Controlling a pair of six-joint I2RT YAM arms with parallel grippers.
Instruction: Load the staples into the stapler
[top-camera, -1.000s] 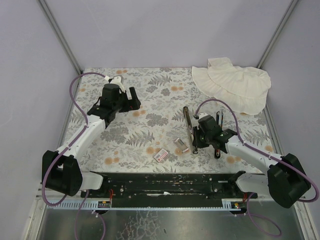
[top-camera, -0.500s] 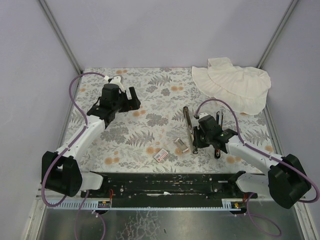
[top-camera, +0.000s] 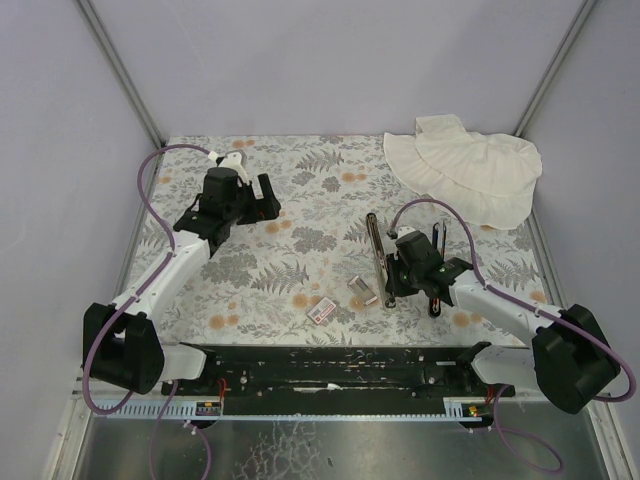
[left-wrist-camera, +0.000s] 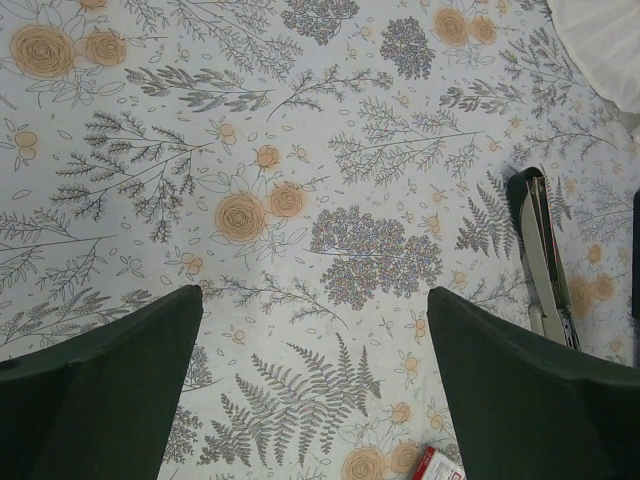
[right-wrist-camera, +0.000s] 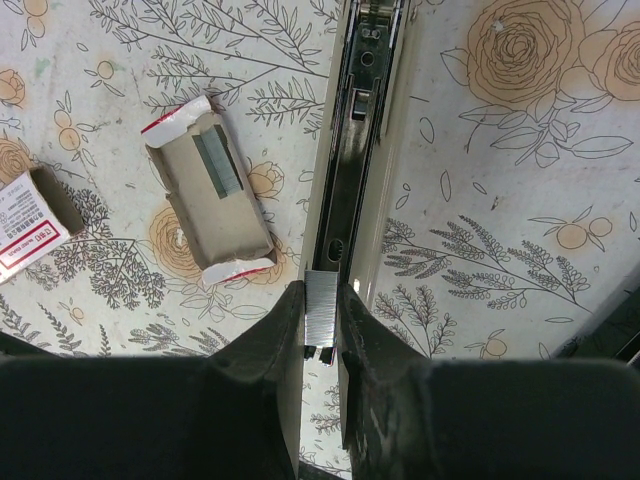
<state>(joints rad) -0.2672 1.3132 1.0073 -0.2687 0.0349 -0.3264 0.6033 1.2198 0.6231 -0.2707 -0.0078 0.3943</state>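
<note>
The stapler (right-wrist-camera: 362, 130) lies opened flat, its long metal channel facing up; it also shows in the top view (top-camera: 377, 252) and the left wrist view (left-wrist-camera: 545, 255). My right gripper (right-wrist-camera: 321, 305) is shut on a silver strip of staples (right-wrist-camera: 321, 310), held over the near end of the channel. The cardboard tray (right-wrist-camera: 208, 190) lies to the left with another staple strip (right-wrist-camera: 217, 160) in it. The white sleeve with the pink-red label (right-wrist-camera: 28, 222) lies further left, also in the top view (top-camera: 322, 311). My left gripper (top-camera: 262, 198) is open and empty, far left.
A white cloth hat (top-camera: 463, 165) lies at the back right of the floral table cover (top-camera: 300, 270). A black rail (top-camera: 330, 368) runs along the near edge by the arm bases.
The right gripper has stayed still with the staple strip over the stapler. The left arm has not moved.
</note>
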